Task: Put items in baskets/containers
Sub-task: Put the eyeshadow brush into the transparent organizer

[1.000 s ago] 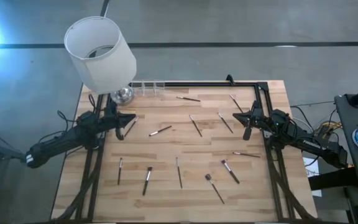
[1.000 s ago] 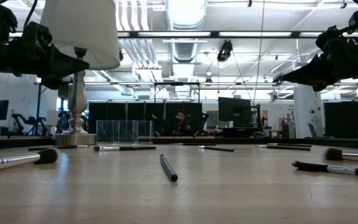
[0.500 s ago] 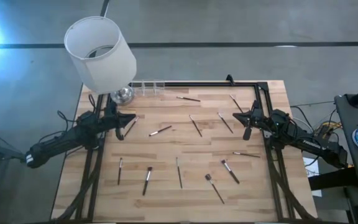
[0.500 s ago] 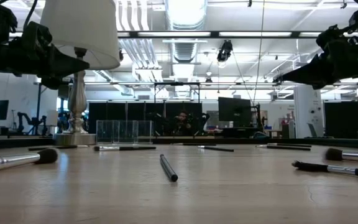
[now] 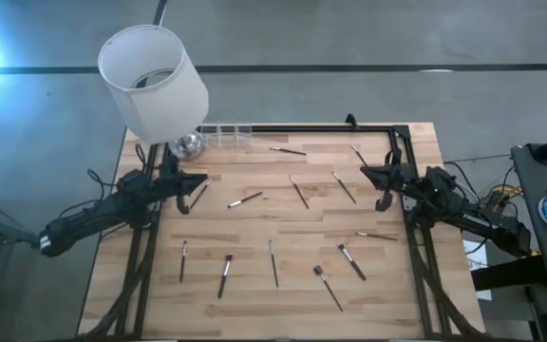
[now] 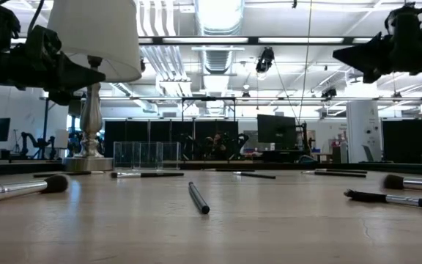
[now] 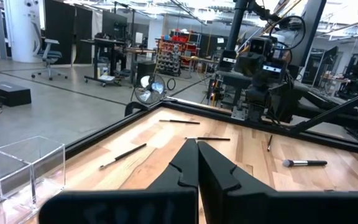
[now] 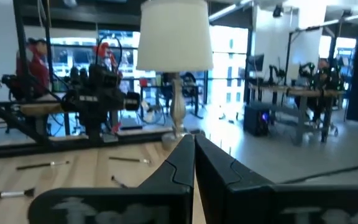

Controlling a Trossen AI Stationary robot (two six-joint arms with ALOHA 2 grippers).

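Observation:
Several thin makeup brushes lie flat and scattered on the wooden table, for instance a brush (image 5: 298, 191) in the middle, a brush (image 5: 245, 199) to its left and a brush (image 5: 351, 260) nearer the front. The clear compartment holder (image 5: 226, 133) stands at the far edge beside the lamp, and it also shows in the low view as the holder (image 6: 146, 155). My left gripper (image 5: 200, 178) hovers shut over the table's left side, above a brush (image 5: 198, 195). My right gripper (image 5: 365, 171) hovers shut over the right side, well above the table. Neither gripper holds anything.
A tall lamp with a white shade (image 5: 155, 81) and a silver base (image 5: 186, 145) stands at the far left corner next to the holder. A black frame rail (image 5: 321, 128) runs along the far and side edges. A brush (image 6: 198, 198) lies close to the low camera.
My right gripper has risen, staying shut, with a slight shift toward the table's far right. The left arm and the brushes have kept still.

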